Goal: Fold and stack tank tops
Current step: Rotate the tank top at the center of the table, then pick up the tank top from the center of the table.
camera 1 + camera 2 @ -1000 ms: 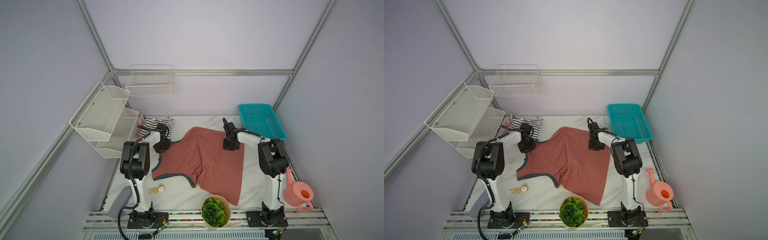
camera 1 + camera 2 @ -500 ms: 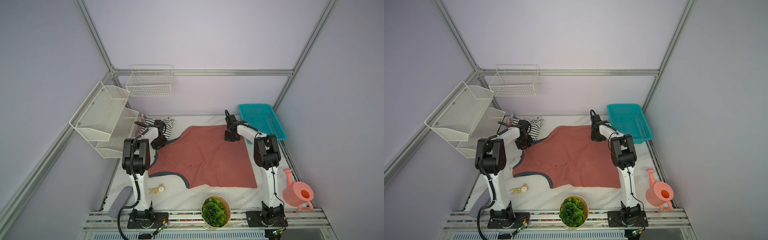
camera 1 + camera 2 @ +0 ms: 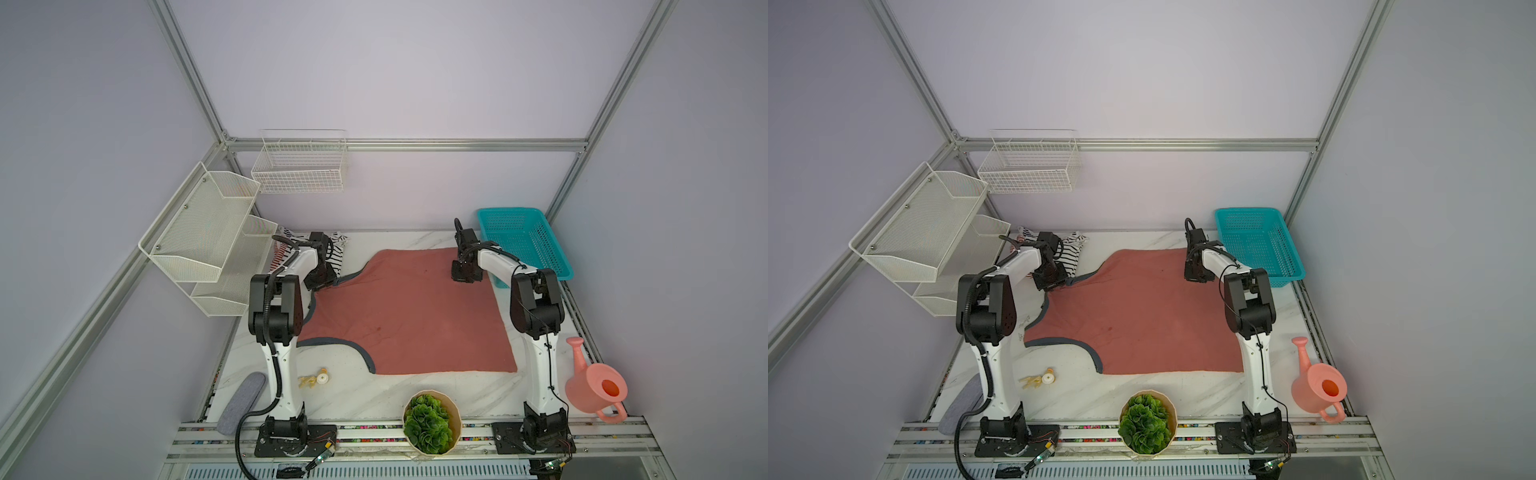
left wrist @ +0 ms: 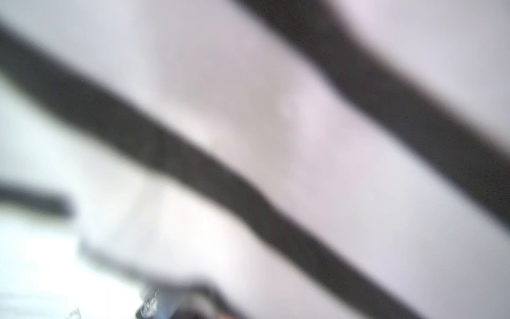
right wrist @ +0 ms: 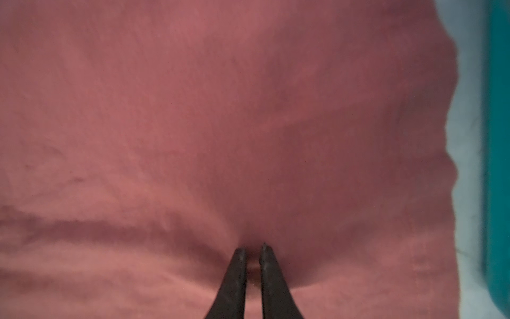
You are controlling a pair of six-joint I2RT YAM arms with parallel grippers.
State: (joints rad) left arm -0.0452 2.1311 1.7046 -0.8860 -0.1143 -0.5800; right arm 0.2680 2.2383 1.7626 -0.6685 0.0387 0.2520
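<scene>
Dusty-red tank top [image 3: 411,316] lies spread flat in the middle of the table [image 3: 353,399]. Its long axis runs from left to right: the grey-edged straps point left and the straight hem is at the right. My right gripper [image 5: 252,250] stands on its far right corner, so nearly all the cloth lies to the near side and the left of it. The fingers [image 5: 237,273] are only a little apart, with cloth puckered at the tips; whether they pinch it I cannot tell. My left gripper [image 3: 322,278] is at the far left strap. Its jaws are hidden under the wrist and its own camera gives only blur, so I cannot tell its state either. I judge the next fold will run along the long axis, each arm taking its nearer end. The striped tank tops [image 3: 336,249] lie folded in a stack at the far left, and the teal basket [image 3: 523,245] is just right of my right gripper.
</scene>
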